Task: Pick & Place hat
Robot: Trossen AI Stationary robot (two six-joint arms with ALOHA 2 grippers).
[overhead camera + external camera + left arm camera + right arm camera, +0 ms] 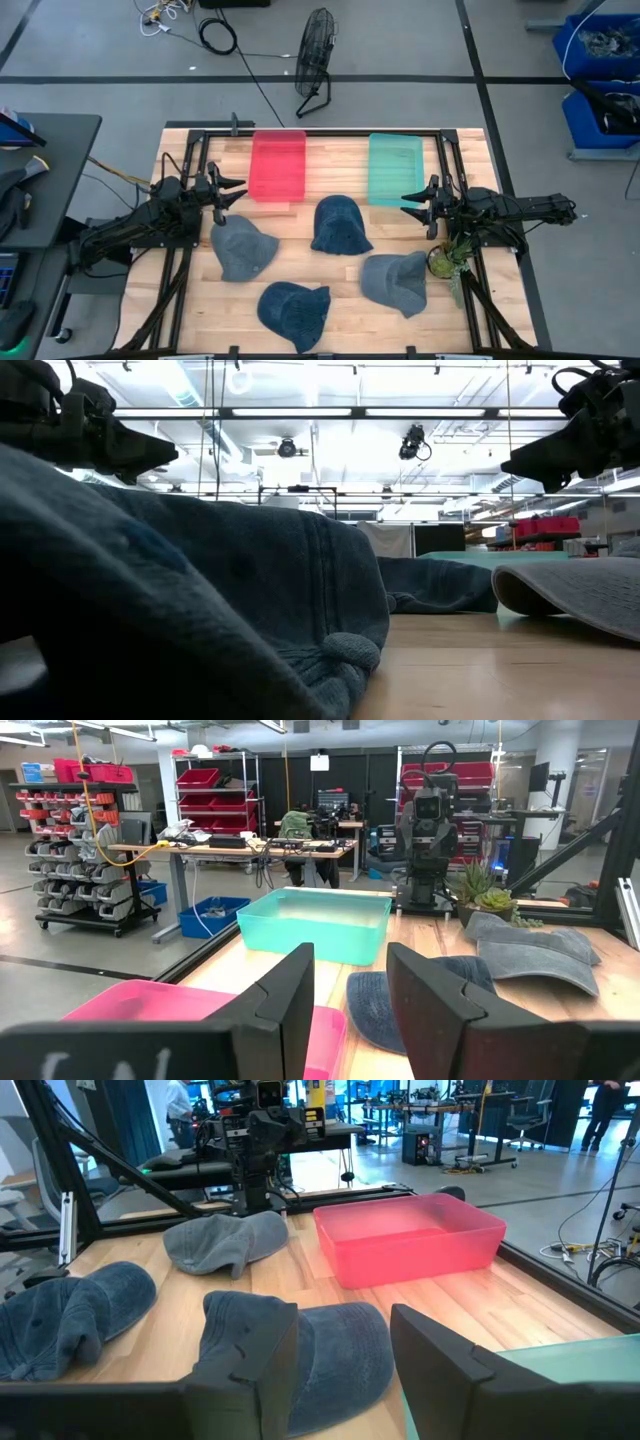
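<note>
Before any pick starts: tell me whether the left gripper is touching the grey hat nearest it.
Apart. The low view shows the left gripper open in the air; the high view puts it beside the grey hat.

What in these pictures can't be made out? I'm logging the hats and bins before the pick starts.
- Low view: the near dark blue hat fills the left half of the frame, hiding the pink bin and the left grey hat.
- Low view: the grey hat is cut off by the right edge.
- High view: the potted plant is partly hidden under the right arm.
- Left wrist view: the left hand covers part of the pink bin.
</note>
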